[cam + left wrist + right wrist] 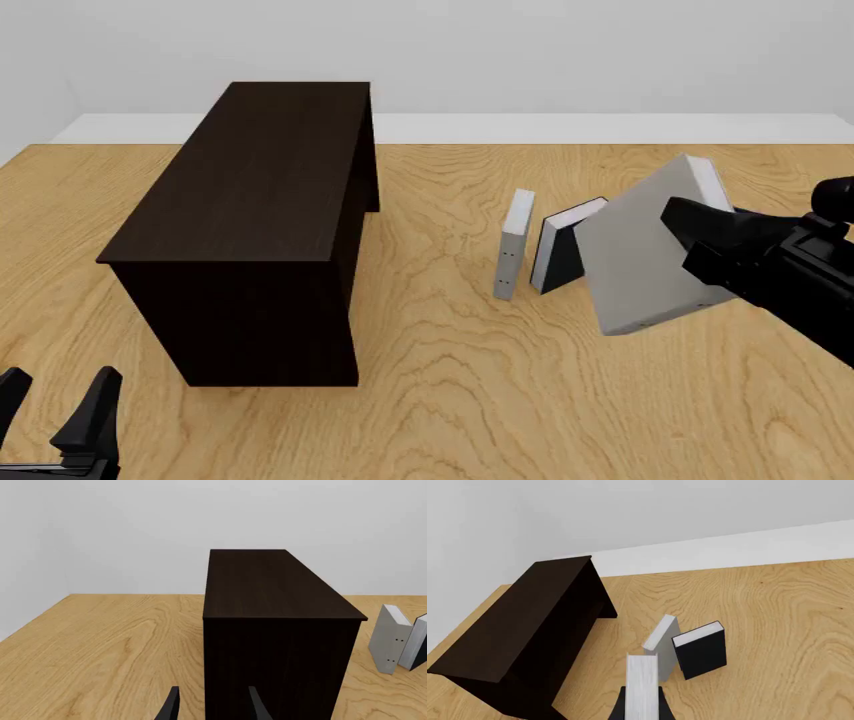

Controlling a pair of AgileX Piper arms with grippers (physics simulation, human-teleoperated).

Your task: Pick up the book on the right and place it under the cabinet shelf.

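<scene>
We find the right gripper (694, 240) clamped on the book (647, 255), tilted above the table (534, 400), well apart from the cabinet shelf (254, 210).

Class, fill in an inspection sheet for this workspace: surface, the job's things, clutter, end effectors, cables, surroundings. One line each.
Surface: wooden table, light grain.
Job's things: thick grey book lifted off the table, tilted, in the right end effector; dark cabinet shelf stands on the left of the table, its opening facing the books.
Clutter: thin grey book and black-covered book stand upright between cabinet and lifted book.
End effectors: right one shut on the thick grey book, page edges showing between its fingers in the right wrist view; left end effector open, near the cabinet's near end, holding nothing.
Cables: nothing seen.
Surroundings: plain pale wall behind the table.
</scene>
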